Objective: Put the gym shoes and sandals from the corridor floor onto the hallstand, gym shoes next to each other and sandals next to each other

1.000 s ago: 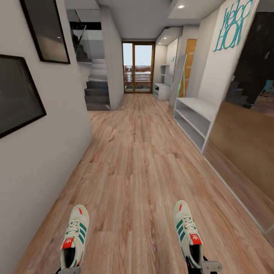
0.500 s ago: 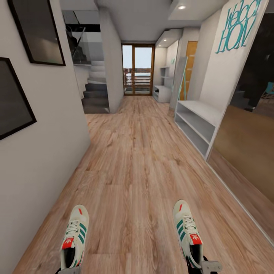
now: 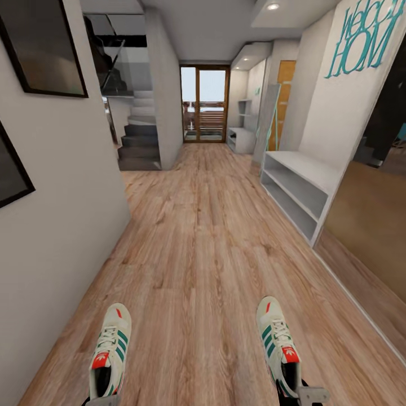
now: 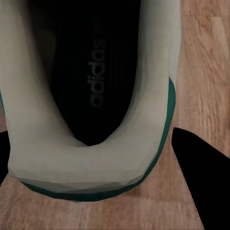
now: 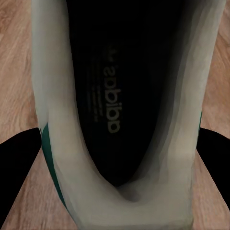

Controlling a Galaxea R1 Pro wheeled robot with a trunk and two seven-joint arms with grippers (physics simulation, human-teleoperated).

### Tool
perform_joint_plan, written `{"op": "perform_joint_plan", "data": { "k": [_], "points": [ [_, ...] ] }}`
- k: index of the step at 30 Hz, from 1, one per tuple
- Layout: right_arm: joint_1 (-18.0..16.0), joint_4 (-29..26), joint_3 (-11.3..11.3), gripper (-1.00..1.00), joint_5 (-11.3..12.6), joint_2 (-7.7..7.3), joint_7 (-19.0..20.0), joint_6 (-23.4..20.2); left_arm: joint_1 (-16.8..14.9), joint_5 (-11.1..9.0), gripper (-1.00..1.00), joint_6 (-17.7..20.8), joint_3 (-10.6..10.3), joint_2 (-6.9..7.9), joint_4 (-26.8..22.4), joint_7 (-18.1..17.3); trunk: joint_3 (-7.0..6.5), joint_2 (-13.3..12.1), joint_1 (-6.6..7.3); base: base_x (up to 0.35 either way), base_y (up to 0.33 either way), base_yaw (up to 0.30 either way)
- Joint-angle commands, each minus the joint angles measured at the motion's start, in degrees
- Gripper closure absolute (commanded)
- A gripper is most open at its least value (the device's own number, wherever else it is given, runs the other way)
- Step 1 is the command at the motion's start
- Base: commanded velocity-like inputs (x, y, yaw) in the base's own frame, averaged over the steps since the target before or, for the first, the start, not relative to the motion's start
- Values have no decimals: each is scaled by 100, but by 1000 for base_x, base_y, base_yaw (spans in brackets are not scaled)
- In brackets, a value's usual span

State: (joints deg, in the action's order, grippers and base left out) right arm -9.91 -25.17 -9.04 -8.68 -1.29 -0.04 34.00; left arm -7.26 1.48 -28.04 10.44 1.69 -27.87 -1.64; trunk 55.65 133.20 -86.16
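Two white gym shoes with green stripes hang just above the corridor floor (image 3: 197, 225), toes pointing ahead. My left gripper (image 3: 104, 401) is shut on the heel of the left gym shoe (image 3: 111, 349); its dark fingers (image 4: 201, 184) flank the heel collar (image 4: 91, 163). The right gym shoe (image 3: 276, 344) is held the same way by my right gripper (image 3: 301, 395), whose fingers (image 5: 19, 167) sit on both sides of the shoe opening (image 5: 120, 96). Far down the corridor on the right stands the pale grey hallstand (image 3: 241, 137). The sandals seem to be on its lower shelf.
A low white two-shelf bench (image 3: 296, 186) lines the right wall, followed by a mirrored panel (image 3: 366, 220). A grey wall (image 3: 56, 225) with dark frames runs close on the left. Stairs (image 3: 138, 144) and a glass door (image 3: 204, 101) lie ahead.
The camera has moved forward along the corridor: the white bench and the left wall have come closer. Both shoes keep their place in the grippers.
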Motion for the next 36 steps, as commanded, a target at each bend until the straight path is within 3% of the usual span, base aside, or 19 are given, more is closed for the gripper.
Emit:
{"op": "perform_joint_plan", "data": {
  "k": [1,36],
  "points": [
    [-4,3,-36,100,-61,3,-5,19,-4,20,100,-16,22,-4,4,-11,5,2,-2,338,0,0],
    [-3,3,-36,100,-64,-3,-5,23,-4,19,100,-18,19,-20,9,-11,5,2,-2,338,0,0]
  ]
}}
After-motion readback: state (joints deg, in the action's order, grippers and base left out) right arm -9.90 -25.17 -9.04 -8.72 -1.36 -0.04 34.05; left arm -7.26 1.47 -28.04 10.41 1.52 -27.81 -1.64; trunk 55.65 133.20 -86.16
